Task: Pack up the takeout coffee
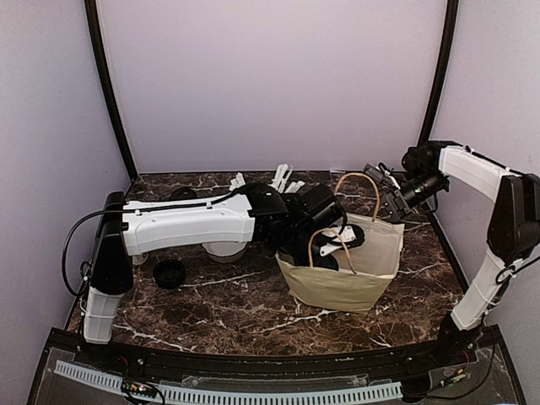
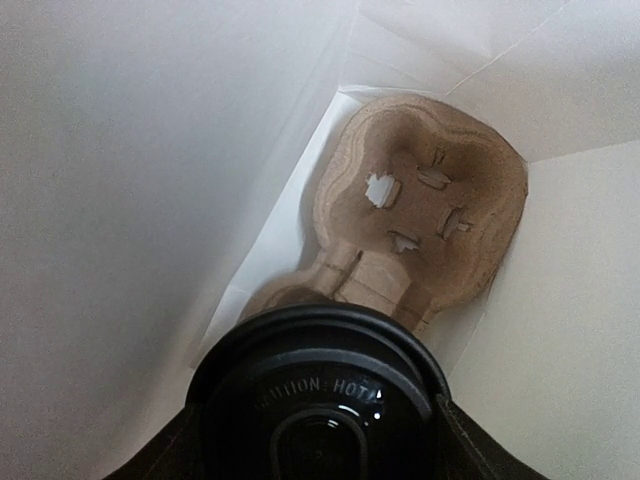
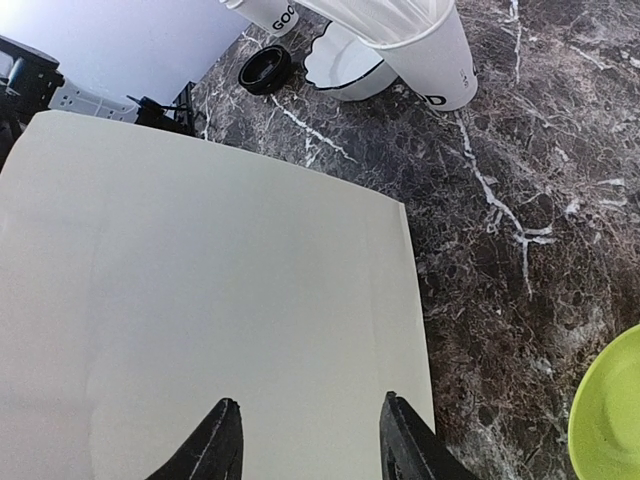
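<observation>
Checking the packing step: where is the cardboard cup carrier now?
Left wrist view: the cup carrier lies at the bottom of the paper bag, just beyond the black-lidded cup; the bag stands right of centre on the table.

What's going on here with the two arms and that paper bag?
The left end effector reaches down into the open paper bag, gripping a lidded coffee cup over the cardboard cup carrier at the bag's bottom. The carrier's far socket is empty. The lid hides the near one, so I can't tell whether the cup is seated. The right end effector is at the bag's far rim, fingers apart.
</observation>
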### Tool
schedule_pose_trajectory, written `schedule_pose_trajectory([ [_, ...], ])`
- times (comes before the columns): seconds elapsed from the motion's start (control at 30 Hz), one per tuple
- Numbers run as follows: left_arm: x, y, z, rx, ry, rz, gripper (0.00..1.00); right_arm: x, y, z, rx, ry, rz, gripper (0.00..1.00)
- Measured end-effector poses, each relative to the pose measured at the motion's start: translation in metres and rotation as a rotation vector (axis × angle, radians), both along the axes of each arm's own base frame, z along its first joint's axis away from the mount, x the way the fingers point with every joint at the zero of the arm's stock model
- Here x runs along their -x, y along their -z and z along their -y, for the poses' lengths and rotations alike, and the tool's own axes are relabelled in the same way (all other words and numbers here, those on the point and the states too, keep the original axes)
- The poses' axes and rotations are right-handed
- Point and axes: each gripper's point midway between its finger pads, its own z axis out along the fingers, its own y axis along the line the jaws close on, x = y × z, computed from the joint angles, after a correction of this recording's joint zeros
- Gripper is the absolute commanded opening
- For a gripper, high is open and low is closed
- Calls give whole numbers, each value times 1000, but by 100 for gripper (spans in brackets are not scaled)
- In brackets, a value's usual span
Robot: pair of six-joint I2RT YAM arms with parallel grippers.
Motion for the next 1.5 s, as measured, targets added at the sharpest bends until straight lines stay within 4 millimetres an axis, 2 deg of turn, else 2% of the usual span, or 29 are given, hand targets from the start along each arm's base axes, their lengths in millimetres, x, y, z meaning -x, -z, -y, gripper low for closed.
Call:
schedule_pose_trajectory([
  [0.27, 4, -2, -2, -15, -9, -24, 68, 1, -1, -1, -6, 0, -3, 47],
  [0.5, 7, -8, -4, -22, -19, -48, 76, 3, -4, -1, -18, -10, -4, 48],
  [0.6, 10, -14, -6, -21, -21, -67, 97, 2, -7, -2, -24, -12, 3, 48],
  [0.63, 11, -15, -6, -18, -23, -74, 98, 2, -7, -2, -24, -13, 5, 48],
  [1.1, 27, -37, -7, -9, -6, -127, 99, 4, -9, -2, -31, -15, 0, 48],
  [1.23, 31, -50, -7, 6, 0, -112, 92, 4, -9, -2, -30, -12, -5, 44],
  [1.33, 35, -58, -9, 14, 9, -112, 83, 1, -9, -3, -29, -1, -6, 42],
  [1.5, 36, -63, -9, 24, 10, -111, 80, -3, -8, -4, -24, 14, -5, 42],
])
